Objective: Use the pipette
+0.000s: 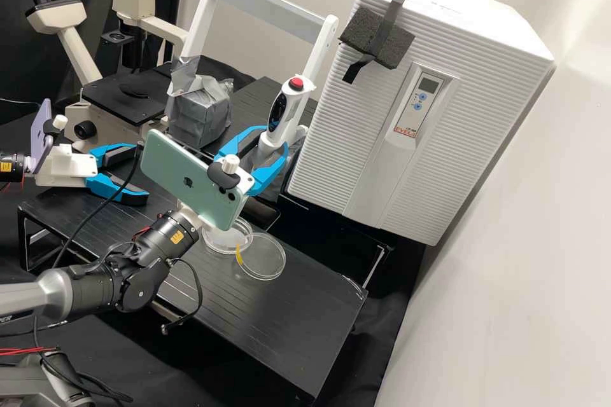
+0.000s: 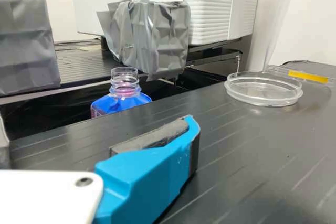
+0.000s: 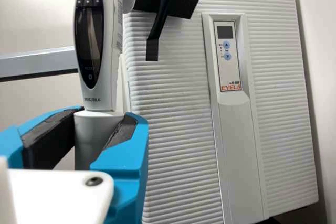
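Two claws sit over the counter (image 1: 286, 324). At nine o'clock in the high view, the left claw (image 1: 140, 173) rests open and empty, likely parked out of the way. Toward centre, the right claw (image 1: 264, 152) clamps the pipette (image 1: 284, 108) near upright by its lower body, probably ready to serve the petri dish (image 1: 261, 255) at its six o'clock.

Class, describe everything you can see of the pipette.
The pipette is white plastic, with a dark display panel down its front and a red button on top. It stands roughly upright, clamped at its lower body between the right gripper's padded blue fingers, beside the white ribbed cabinet.
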Tool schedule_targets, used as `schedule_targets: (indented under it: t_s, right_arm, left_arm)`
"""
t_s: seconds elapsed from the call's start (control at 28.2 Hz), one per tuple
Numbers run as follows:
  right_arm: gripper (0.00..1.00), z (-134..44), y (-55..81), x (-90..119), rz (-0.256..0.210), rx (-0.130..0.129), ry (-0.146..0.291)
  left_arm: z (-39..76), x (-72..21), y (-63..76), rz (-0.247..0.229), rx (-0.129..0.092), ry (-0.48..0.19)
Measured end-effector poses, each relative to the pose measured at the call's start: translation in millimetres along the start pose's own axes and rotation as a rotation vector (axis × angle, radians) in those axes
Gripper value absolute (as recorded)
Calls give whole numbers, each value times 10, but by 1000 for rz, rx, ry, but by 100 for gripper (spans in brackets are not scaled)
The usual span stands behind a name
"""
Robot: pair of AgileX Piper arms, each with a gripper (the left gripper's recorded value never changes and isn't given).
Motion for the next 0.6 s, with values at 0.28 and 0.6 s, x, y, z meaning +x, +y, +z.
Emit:
schedule_targets:
  t_s: [0.28,0.6]
  right_arm:
    - [0,-203,-60,85,-26,33,62]
    - [0,-613,-208,418,-92,0,190]
  left_arm:
    - [-16,-4,3,-2,0,-4]
    - [-126,-56,249,32,15,31]
